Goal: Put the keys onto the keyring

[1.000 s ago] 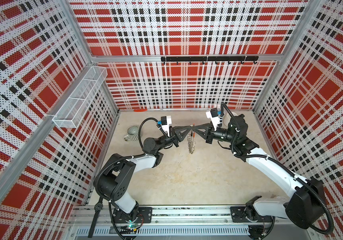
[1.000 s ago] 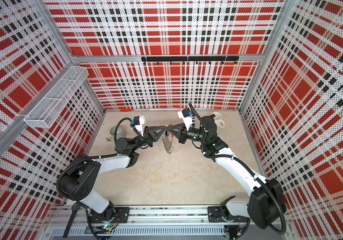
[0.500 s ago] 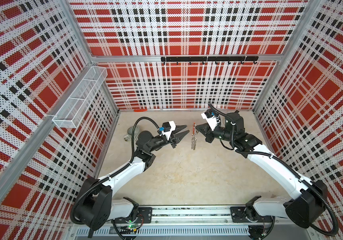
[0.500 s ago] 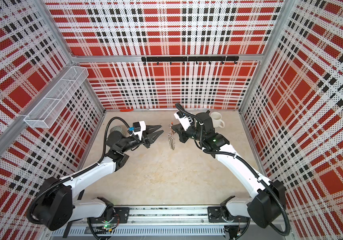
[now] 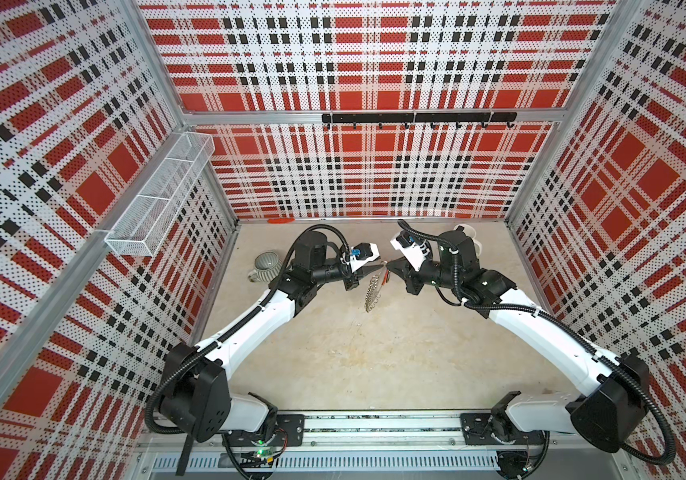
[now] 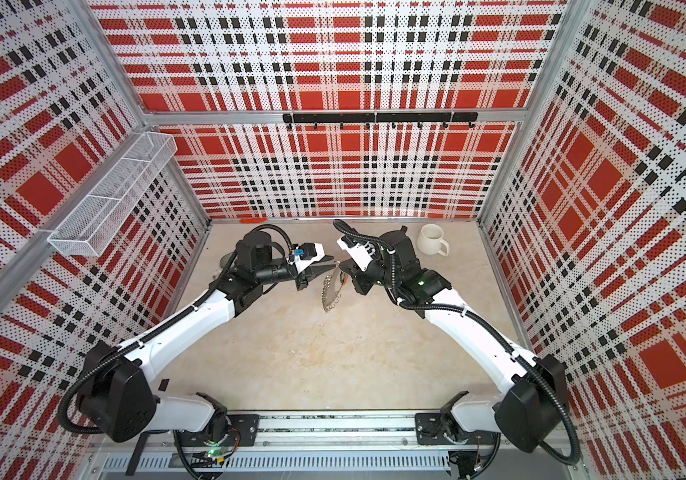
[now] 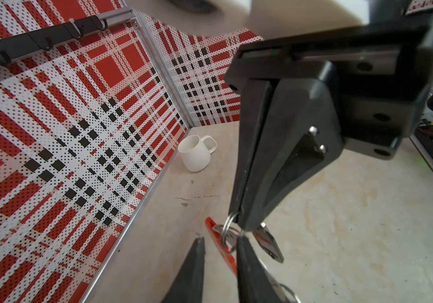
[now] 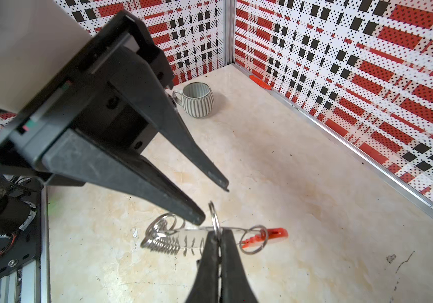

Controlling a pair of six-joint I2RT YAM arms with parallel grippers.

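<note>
The keyring (image 5: 371,291) (image 6: 330,290) hangs above the floor between both arms, a thin hoop fringed with silver wire loops (image 8: 161,241) and bearing a red segment (image 8: 275,234) (image 7: 223,244). My right gripper (image 8: 219,237) (image 5: 389,270) is shut on it where a small split ring (image 8: 214,213) sits. The keys' black tag (image 7: 269,245) dangles just behind those shut tips. My left gripper (image 7: 220,239) (image 8: 211,203) (image 6: 330,266) faces it, open by a narrow gap. One of its fingers (image 7: 246,265) is against the split ring. The ring's edge sits between its jaws.
A ribbed grey mug (image 5: 266,266) (image 8: 197,99) stands at the back left and a white mug (image 6: 432,241) (image 7: 197,154) at the back right. A wire basket (image 5: 158,195) hangs on the left wall, a hook rail (image 5: 416,118) on the back wall.
My left gripper opened and drew back to the left half a second ago. It has since come forward to the keyring again. The right gripper stayed shut on the keyring.
</note>
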